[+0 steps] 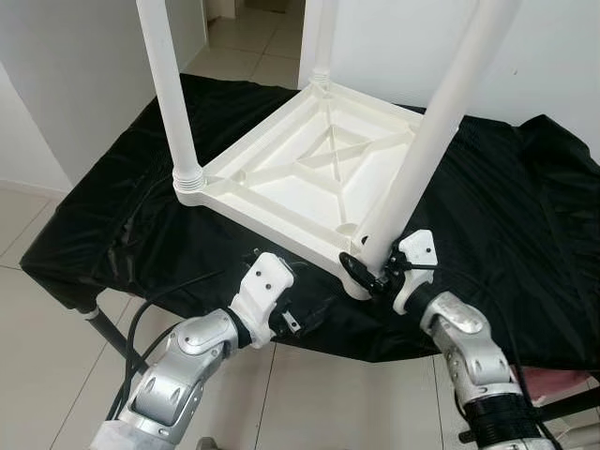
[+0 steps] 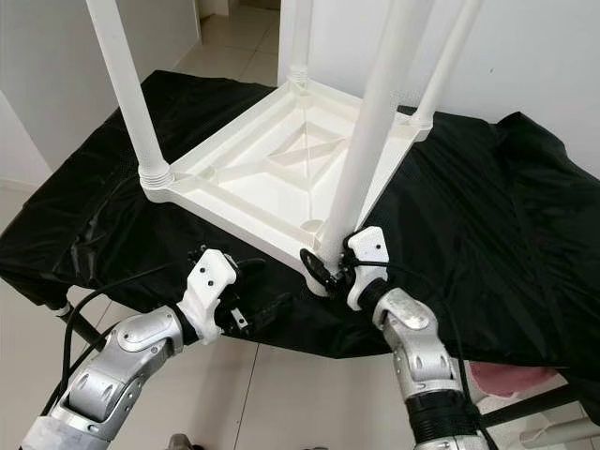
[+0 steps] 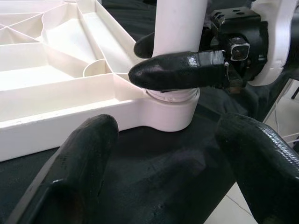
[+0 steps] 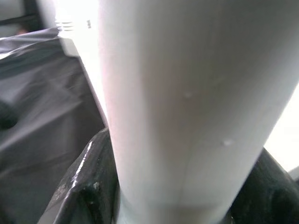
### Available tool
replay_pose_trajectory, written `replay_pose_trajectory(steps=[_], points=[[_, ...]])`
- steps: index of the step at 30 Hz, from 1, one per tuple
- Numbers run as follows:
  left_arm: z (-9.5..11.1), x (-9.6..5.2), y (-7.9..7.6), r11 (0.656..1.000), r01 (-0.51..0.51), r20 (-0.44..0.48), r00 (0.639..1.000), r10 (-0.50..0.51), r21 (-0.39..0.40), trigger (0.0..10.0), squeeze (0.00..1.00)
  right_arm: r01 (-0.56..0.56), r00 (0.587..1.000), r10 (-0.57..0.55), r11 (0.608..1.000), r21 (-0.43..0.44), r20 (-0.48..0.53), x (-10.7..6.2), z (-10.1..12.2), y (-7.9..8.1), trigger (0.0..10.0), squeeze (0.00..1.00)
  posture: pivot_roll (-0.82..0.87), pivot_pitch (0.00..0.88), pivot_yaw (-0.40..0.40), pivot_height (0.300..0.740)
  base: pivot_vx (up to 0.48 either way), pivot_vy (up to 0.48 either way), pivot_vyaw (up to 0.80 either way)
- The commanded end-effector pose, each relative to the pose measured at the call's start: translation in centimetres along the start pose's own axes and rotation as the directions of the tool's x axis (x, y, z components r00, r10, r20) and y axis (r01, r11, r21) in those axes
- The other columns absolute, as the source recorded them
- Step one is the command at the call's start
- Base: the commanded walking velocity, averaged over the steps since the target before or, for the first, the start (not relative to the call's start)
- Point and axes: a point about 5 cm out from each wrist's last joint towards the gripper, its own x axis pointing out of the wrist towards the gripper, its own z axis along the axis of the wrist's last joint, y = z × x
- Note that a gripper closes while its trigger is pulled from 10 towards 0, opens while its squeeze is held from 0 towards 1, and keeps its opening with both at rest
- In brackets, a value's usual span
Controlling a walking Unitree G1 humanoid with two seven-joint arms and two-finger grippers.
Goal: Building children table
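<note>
A white plastic table top point(image 1: 319, 173) lies upside down on a black cloth point(image 1: 506, 206), its ribbed underside facing up and one corner pointing toward the robot at 6 o'clock. The cloth covers a work surface standing on a pale tiled floor point(image 1: 37, 356).

Four white legs show in the right eye view, one at each corner, all with their long axes running up and out of the top of the picture. The 9 o'clock leg point(image 1: 169, 94) sits in a threaded collar and leans slightly. The far leg point(image 1: 323, 37) stands at 12 o'clock. The 3 o'clock leg point(image 2: 448, 56) rises from the right-hand corner. The near leg point(image 1: 441, 122) stands in the corner socket at 6 o'clock and tilts toward 1 o'clock.

The right gripper point(image 1: 375, 272) is clamped on the near leg just above its socket, one black finger point(image 3: 182, 70) wrapped across the front of the tube and the other behind it. In the right wrist view the leg point(image 4: 187, 112) runs between the two dark fingers.

The left gripper point(image 3: 173, 163) hovers low over the cloth at about 9 o'clock of that corner, just beside the table top's edge, its two fingers spread apart and holding nothing, pointed at the same socket point(image 3: 170, 112).
</note>
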Motion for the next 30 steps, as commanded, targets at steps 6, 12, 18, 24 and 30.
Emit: replay_pose_trajectory(steps=[6,12,18,24,30], points=[[-0.3,0.3,0.1,0.999,0.032,-0.014,0.999,-0.032,0.002,10.0,0.00,0.326,0.940,-0.334,0.939,0.106,0.068,-0.5,1.3,1.4,10.0,0.00,-0.01,0.075,-0.043,0.740,0.000,0.000,0.00],[-0.4,0.2,-0.2,0.999,0.043,-0.017,0.999,-0.043,-0.001,10.0,0.00,0.440,0.890,-0.453,0.885,0.152,0.060,0.0,1.4,3.3,10.0,0.00,0.00,0.078,-0.039,0.740,0.000,0.000,0.00],[-0.7,0.3,-0.5,0.998,0.061,-0.033,0.998,-0.060,0.018,10.0,0.00,0.446,0.888,-0.457,0.881,0.158,0.046,-0.2,1.7,3.2,10.0,0.00,0.00,0.077,-0.042,0.740,0.000,0.000,0.00],[-0.6,0.3,-0.2,0.998,0.054,-0.029,0.998,-0.054,0.019,10.0,0.00,0.415,0.901,-0.430,0.894,0.166,0.064,0.0,2.0,3.4,10.0,0.06,0.00,0.069,-0.043,0.740,0.000,0.000,0.00],[-0.7,0.3,0.0,0.999,0.048,-0.031,0.998,-0.047,0.021,10.0,0.00,0.285,0.946,-0.301,0.948,0.141,0.116,-0.5,2.5,2.6,10.0,1.00,0.00,0.060,-0.045,0.740,0.000,0.000,0.00]])
